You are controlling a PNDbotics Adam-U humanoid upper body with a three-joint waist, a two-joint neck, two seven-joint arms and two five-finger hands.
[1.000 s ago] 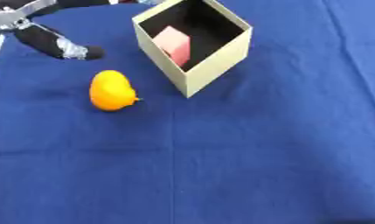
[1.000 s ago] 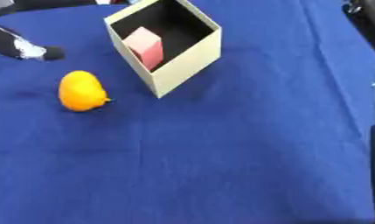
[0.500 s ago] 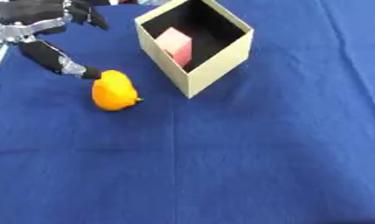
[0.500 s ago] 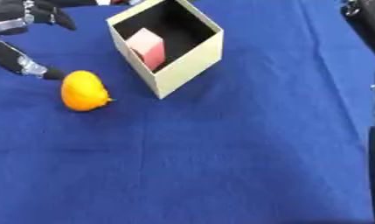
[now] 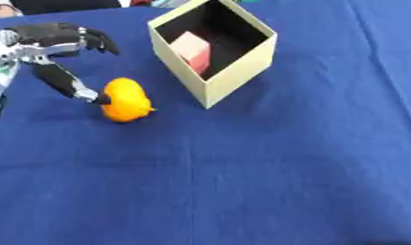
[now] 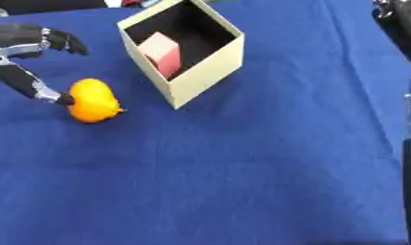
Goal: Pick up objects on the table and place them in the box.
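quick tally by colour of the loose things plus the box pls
orange: 1, the orange fruit on the cloth, beside the left robot hand
pink: 1, the pink block inside the box
cream: 1, the box
total: 3

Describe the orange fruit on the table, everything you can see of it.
The orange fruit is rounded, smooth and bright orange, with a small nub low on its right side. It lies on the blue cloth, left of the box and apart from it. One finger of the left hand touches its left side; nothing grips it.
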